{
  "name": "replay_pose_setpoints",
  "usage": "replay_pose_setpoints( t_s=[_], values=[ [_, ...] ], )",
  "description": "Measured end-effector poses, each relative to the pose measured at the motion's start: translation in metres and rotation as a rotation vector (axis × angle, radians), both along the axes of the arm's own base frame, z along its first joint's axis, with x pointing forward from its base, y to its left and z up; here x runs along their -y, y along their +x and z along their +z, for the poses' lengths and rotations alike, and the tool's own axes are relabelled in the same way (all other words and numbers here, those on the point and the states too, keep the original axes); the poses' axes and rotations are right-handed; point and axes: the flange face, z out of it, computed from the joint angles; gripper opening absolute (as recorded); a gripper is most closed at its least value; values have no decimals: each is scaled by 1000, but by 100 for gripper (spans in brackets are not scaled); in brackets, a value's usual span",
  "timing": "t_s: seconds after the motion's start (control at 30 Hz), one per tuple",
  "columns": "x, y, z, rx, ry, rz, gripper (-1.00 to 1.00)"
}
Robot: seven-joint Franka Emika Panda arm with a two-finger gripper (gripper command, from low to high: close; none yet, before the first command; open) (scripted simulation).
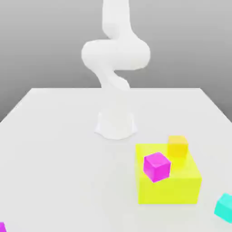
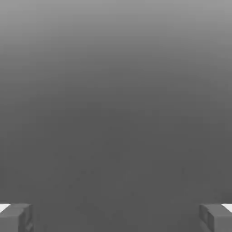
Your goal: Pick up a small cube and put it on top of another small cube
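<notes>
While the gripper (image 2: 116,218) spreads wide, smooth-faced magenta (image 1: 157,167) and cyan cubes (image 1: 224,208) sit apart.

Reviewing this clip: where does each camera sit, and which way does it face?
Exterior view: off the arm, facing the robot's base across the table from slightly above; the white arm shows, its upper part cut off by the frame.
Hand view: on the hand, looking out past the end effector's two spread fingers at a plain grey background.
Shared: I can match no object between them.
</notes>
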Motion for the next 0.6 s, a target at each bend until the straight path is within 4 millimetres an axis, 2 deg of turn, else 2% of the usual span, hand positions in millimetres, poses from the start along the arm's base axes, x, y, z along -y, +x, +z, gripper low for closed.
replay_pose_setpoints(
  t_s=[0.13,0.3,0.47,0.6],
  values=[
    [-37,47,-55,-104,-63,67,0],
    [-84,89,-130,-224,-131,164,0],
    [-133,112,-212,-341,-187,274,0],
    [-177,116,-281,-432,-224,378,0]
  ],
)
